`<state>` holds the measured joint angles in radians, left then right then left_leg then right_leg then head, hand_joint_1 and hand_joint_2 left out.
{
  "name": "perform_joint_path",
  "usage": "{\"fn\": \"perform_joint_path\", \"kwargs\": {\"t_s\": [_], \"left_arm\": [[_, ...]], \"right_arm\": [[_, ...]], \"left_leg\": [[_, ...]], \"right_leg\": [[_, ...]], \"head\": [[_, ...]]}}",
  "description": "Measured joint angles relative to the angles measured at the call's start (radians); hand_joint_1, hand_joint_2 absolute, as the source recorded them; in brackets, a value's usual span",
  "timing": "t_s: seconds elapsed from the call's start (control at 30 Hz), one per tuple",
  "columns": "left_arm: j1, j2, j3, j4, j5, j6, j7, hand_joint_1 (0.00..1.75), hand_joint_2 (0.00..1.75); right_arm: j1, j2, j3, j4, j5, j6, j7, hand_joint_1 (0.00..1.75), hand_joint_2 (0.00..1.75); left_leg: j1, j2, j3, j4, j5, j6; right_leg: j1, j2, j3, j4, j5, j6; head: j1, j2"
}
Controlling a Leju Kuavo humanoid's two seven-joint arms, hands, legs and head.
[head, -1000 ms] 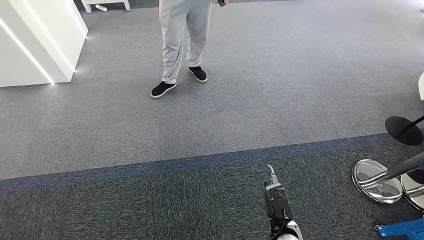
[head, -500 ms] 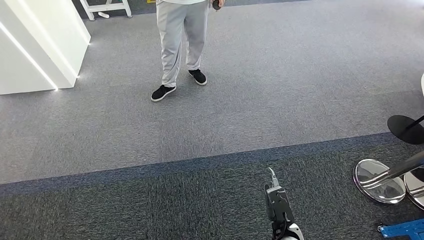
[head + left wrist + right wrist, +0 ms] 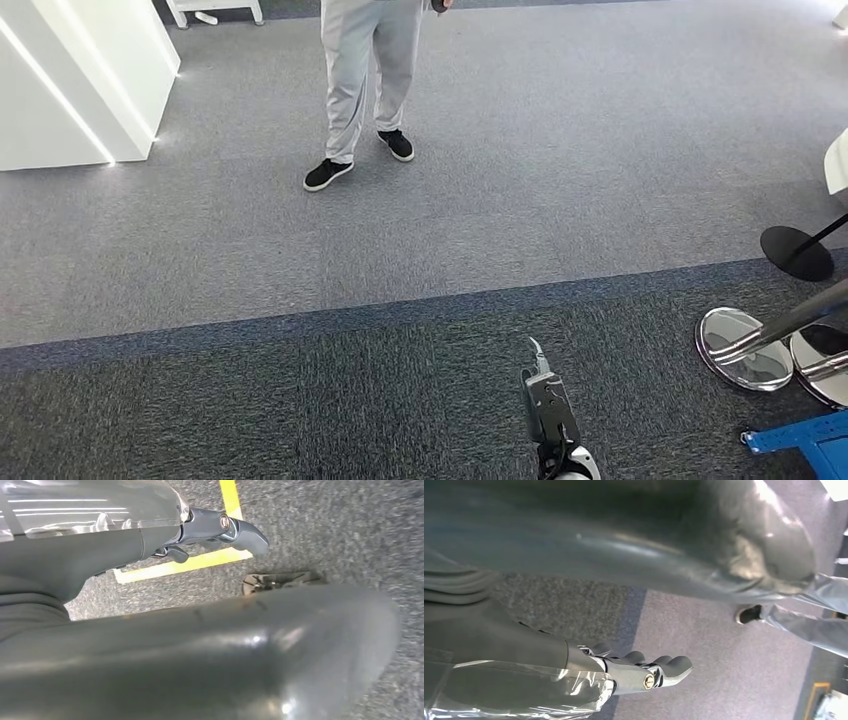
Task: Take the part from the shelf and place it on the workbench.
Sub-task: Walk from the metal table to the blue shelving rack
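My right hand (image 3: 548, 408) hangs low at the bottom of the head view, fingers stretched forward over the dark carpet, with nothing in it. In the right wrist view the same hand (image 3: 640, 670) has its fingers apart and slightly curled, empty, above the grey floor. My left hand (image 3: 220, 526) hangs beside my body over dark carpet and also holds nothing, its fingers loosely extended. Yellow floor tape (image 3: 200, 562) runs under it.
A person (image 3: 365, 80) in light trousers and black shoes stands ahead on the grey carpet. A white cabinet (image 3: 70, 80) is at the far left. Chrome stool bases (image 3: 745, 350), a black round base (image 3: 797, 253) and a blue frame (image 3: 800, 440) crowd the right edge.
The whole picture sways a little between frames, so the camera is moving. The person has not shifted their feet. My right hand keeps its hanging pose.
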<state>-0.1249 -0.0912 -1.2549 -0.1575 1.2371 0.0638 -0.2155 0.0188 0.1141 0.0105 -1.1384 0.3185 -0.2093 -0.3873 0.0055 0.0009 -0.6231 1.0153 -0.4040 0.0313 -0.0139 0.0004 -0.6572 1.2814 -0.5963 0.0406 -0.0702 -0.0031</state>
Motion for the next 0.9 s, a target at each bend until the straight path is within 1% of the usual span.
{"fn": "perform_joint_path", "kwargs": {"t_s": [0.03,0.07,0.1,0.13,0.17,0.2,0.23,0.27,0.3,0.33,0.37,0.4,0.43,0.47,0.5,0.53,0.57,0.6,0.63,0.67,0.7,0.73,0.77,0.8,0.83,0.87,0.9], "left_arm": [[0.0,0.0,0.0,0.0,0.0,0.0,0.0,0.0,0.0],[0.0,0.0,0.0,0.0,0.0,0.0,0.0,0.0,0.0],[0.0,0.0,-0.001,0.0,0.0,0.001,0.0,0.0,0.0],[0.0,0.0,-0.001,0.0,-0.001,0.001,0.001,0.0,0.0],[-0.001,0.0,-0.002,0.0,-0.001,0.001,0.002,0.0,0.0],[-0.001,-0.001,-0.003,0.0,-0.002,0.001,0.003,0.0,0.0],[-0.001,-0.001,-0.003,0.0,-0.003,0.001,0.004,0.0,0.0],[-0.001,-0.001,-0.004,0.0,-0.003,0.001,0.004,0.0,0.0],[0.0,-0.001,-0.004,0.0,-0.004,0.001,0.005,0.0,0.0],[0.0,-0.001,-0.004,0.0,-0.004,0.001,0.006,0.0,0.0],[0.0,-0.001,-0.004,0.0,-0.004,0.002,0.006,0.0,0.0],[0.0,-0.001,-0.004,0.0,-0.004,0.002,0.006,0.0,0.0],[0.001,-0.001,-0.004,0.0,-0.004,0.003,0.006,0.0,0.0],[0.001,-0.001,-0.004,0.0,-0.004,0.004,0.006,0.0,0.0],[0.002,-0.001,-0.004,0.0,-0.003,0.005,0.005,0.0,0.0],[0.002,-0.001,-0.004,0.0,-0.001,0.007,0.004,0.0,0.0],[0.002,-0.001,-0.004,0.0,0.0,0.009,0.002,0.0,0.0],[0.001,-0.001,-0.004,0.0,0.0,0.011,0.001,0.0,0.0],[0.0,-0.001,-0.004,0.0,0.001,0.012,0.0,0.0,0.0],[0.0,-0.001,-0.004,0.0,0.002,0.013,-0.001,0.0,0.0],[0.0,-0.001,-0.004,0.0,0.002,0.013,-0.002,0.0,0.0],[0.001,-0.001,-0.004,0.0,0.002,0.013,-0.002,0.0,0.0],[0.001,-0.002,-0.004,0.0,0.002,0.013,-0.003,0.0,0.0],[0.0,-0.003,-0.004,0.0,0.002,0.013,-0.003,0.0,0.0],[0.0,-0.003,-0.004,0.0,0.002,0.013,-0.003,0.0,0.0],[-0.001,-0.004,-0.004,0.0,0.002,0.012,-0.003,0.0,0.0],[-0.001,-0.005,-0.004,0.0,0.002,0.012,-0.003,0.0,0.0]], "right_arm": [[-0.003,0.0,0.001,0.003,0.0,0.0,0.0,0.0,0.0],[-0.007,0.0,0.001,0.006,0.0,0.001,0.0,0.0,0.0],[-0.011,0.0,0.001,0.008,0.001,0.001,0.0,0.0,0.0],[-0.015,0.001,0.002,0.01,0.001,0.001,0.0,0.0,0.0],[-0.018,0.001,0.002,0.013,0.001,0.001,0.0,0.0,0.0],[-0.019,0.002,0.002,0.016,0.001,0.002,0.0,0.0,0.0],[-0.019,0.002,0.003,0.019,0.001,0.002,0.0,0.0,0.0],[-0.02,0.003,0.003,0.022,0.001,0.002,0.001,0.0,0.0],[-0.02,0.004,0.003,0.024,0.001,0.002,0.001,0.0,0.0],[-0.021,0.006,0.003,0.027,0.001,0.002,0.001,0.0,0.0],[-0.02,0.007,0.003,0.029,0.001,0.003,0.001,0.0,0.0],[-0.02,0.008,0.003,0.033,0.001,0.004,0.001,0.0,0.0],[-0.019,0.008,0.003,0.036,0.001,0.006,0.001,0.0,0.0],[-0.019,0.008,0.003,0.04,0.001,0.007,0.001,0.0,0.0],[-0.019,0.009,0.003,0.043,0.001,0.008,0.001,0.0,0.0],[-0.019,0.009,0.003,0.046,0.001,0.01,0.001,0.0,0.0],[-0.019,0.009,0.003,0.049,0.001,0.011,0.001,0.0,0.0],[-0.019,0.009,0.003,0.051,0.001,0.013,0.001,0.0,0.0],[-0.019,0.01,0.003,0.053,0.001,0.014,0.001,0.0,0.0],[-0.019,0.011,0.003,0.054,0.001,0.015,0.001,0.0,0.0],[-0.02,0.012,0.003,0.056,0.001,0.015,0.001,0.0,0.0],[-0.02,0.013,0.003,0.057,0.001,0.015,0.001,0.0,0.0],[-0.02,0.013,0.003,0.058,0.001,0.015,0.001,0.0,0.0],[-0.02,0.014,0.003,0.06,0.001,0.015,0.001,0.0,0.0],[-0.019,0.014,0.003,0.062,0.001,0.014,0.001,0.0,0.0],[-0.019,0.013,0.003,0.063,0.001,0.014,0.001,0.0,0.0],[-0.018,0.013,0.003,0.065,0.001,0.014,0.001,0.0,0.0]], "left_leg": [[0.0,0.0,-0.012,0.001,0.009,-0.003],[0.0,0.0,-0.023,0.002,0.018,-0.007],[-0.001,-0.001,-0.03,0.003,0.028,-0.011],[-0.001,-0.001,-0.033,0.002,0.036,-0.017],[-0.001,-0.001,-0.034,0.001,0.045,-0.023],[0.0,-0.001,-0.033,-0.003,0.054,-0.029],[0.0,-0.001,-0.034,-0.006,0.063,-0.036],[0.002,-0.002,-0.04,-0.003,0.059,-0.041],[0.003,-0.003,-0.05,0.013,0.035,-0.046],[0.004,-0.003,-0.064,0.048,-0.008,-0.049],[0.005,-0.003,-0.079,0.104,-0.066,-0.051],[0.005,-0.003,-0.093,0.171,-0.117,-0.054],[0.005,-0.003,-0.1,0.234,-0.147,-0.056],[0.005,-0.003,-0.096,0.278,-0.152,-0.056],[0.005,-0.003,-0.079,0.288,-0.136,-0.055],[0.005,-0.003,-0.042,0.261,-0.11,-0.052],[0.004,-0.003,0.012,0.201,-0.094,-0.047],[0.001,-0.003,0.077,0.119,-0.097,-0.041],[-0.002,-0.003,0.13,0.048,-0.108,-0.035],[-0.005,-0.003,0.164,-0.004,-0.121,-0.029],[-0.009,-0.004,0.178,-0.031,-0.128,-0.024],[-0.01,-0.004,0.174,-0.035,-0.121,-0.017],[-0.01,-0.001,0.168,-0.039,-0.11,-0.01],[-0.009,0.001,0.159,-0.042,-0.097,-0.001],[-0.008,0.004,0.147,-0.045,-0.082,0.006],[-0.006,0.007,0.132,-0.047,-0.066,0.01],[-0.006,0.007,0.114,-0.047,-0.052,0.013]], "right_leg": [[0.0,0.0,0.043,-0.054,0.027,-0.002],[0.0,0.0,0.097,-0.131,0.045,-0.005],[0.003,0.0,0.143,-0.201,0.056,-0.01],[0.006,0.001,0.175,-0.251,0.061,-0.015],[0.01,0.002,0.188,-0.277,0.059,-0.022],[0.014,0.003,0.186,-0.28,0.065,-0.028],[0.013,0.003,0.18,-0.284,0.075,-0.036],[0.012,0.001,0.172,-0.288,0.086,-0.045],[0.011,0.0,0.161,-0.292,0.1,-0.054],[0.01,-0.002,0.147,-0.296,0.116,-0.061],[0.011,-0.003,0.131,-0.295,0.129,-0.066],[0.013,-0.003,0.114,-0.295,0.143,-0.069],[0.016,-0.004,0.097,-0.294,0.156,-0.069],[0.018,-0.005,0.078,-0.292,0.168,-0.069],[0.02,-0.006,0.06,-0.29,0.181,-0.068],[0.022,-0.006,0.041,-0.287,0.193,-0.067],[0.023,-0.006,0.025,-0.284,0.205,-0.065],[0.025,-0.005,0.012,-0.281,0.216,-0.062],[0.026,-0.005,0.005,-0.279,0.226,-0.057],[0.025,-0.005,0.003,-0.278,0.235,-0.053],[0.024,-0.005,0.003,-0.28,0.244,-0.047],[0.022,-0.006,0.004,-0.282,0.254,-0.04],[0.02,-0.004,0.002,-0.28,0.254,-0.034],[0.017,-0.003,-0.005,-0.267,0.235,-0.029],[0.015,-0.001,-0.017,-0.236,0.195,-0.024],[0.012,0.0,-0.033,-0.184,0.139,-0.02],[0.009,0.0,-0.05,-0.118,0.083,-0.016]], "head": [[0.0,0.0],[0.0,0.0],[0.0,0.0],[-0.001,0.0],[-0.002,0.0],[-0.002,0.0],[-0.002,0.0],[-0.002,0.0],[-0.002,0.0],[-0.002,0.0],[-0.002,0.0],[-0.002,0.0],[-0.002,0.0],[-0.002,0.0],[-0.002,0.0],[-0.002,0.0],[-0.002,0.0],[-0.002,0.0],[-0.002,0.0],[-0.002,0.0],[-0.002,0.001],[-0.001,0.0],[-0.001,0.0],[-0.001,0.0],[-0.001,0.0],[-0.001,0.0],[-0.001,0.0]]}}
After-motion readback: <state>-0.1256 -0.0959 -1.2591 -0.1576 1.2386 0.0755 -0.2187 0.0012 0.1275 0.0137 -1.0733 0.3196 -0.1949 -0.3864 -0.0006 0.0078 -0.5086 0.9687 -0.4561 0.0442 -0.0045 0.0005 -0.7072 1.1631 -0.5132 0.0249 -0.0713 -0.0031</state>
